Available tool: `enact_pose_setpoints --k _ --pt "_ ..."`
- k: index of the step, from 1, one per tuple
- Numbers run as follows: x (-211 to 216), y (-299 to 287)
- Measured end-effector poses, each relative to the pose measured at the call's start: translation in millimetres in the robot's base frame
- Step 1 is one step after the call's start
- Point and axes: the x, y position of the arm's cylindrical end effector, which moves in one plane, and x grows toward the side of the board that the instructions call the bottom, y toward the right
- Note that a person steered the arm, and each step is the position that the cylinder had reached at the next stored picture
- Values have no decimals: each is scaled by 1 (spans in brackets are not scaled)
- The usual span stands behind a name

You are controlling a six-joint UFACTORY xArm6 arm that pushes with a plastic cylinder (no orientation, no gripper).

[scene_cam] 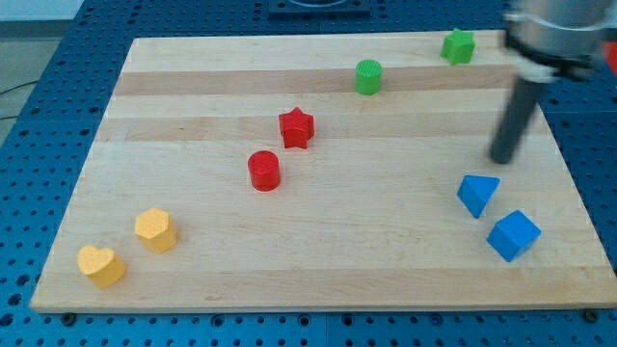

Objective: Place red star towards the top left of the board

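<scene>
The red star (pixel 297 127) lies near the middle of the worktop (pixel 193 116), a little toward the view's top. Just below it and to the view's left stands the red cylinder (pixel 263 171), close by but apart from it.

My tip (pixel 500 159) rests on the worktop at the view's right, well apart from the red star. It sits just above the blue triangle (pixel 477 194), with a small gap between them as far as the blurred rod lets me judge. The blue cube (pixel 513 235) lies just below and to the right of the triangle, near the right edge.

Along the view's top, the green cylinder (pixel 368 76) stands right of centre, and the green star (pixel 458 46) sits further right, close to the top edge and near the rod's upper part.

At the view's bottom left, the yellow hexagon (pixel 155 229) and the yellow heart (pixel 101 266) lie near each other, the heart lower and nearer the corner.

There are no fingers on this arm, only the straight rod, so nothing is held.
</scene>
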Motion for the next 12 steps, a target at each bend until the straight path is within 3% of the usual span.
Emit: enact_pose_setpoints --k 1,2,3,5,6,9,11,12 --pt "40 -7" --pt "62 -70" --pt "74 -87" --pt "45 -64" --pt "34 -112" --pt "67 -158" --pt "50 -77" --pt "96 -69"
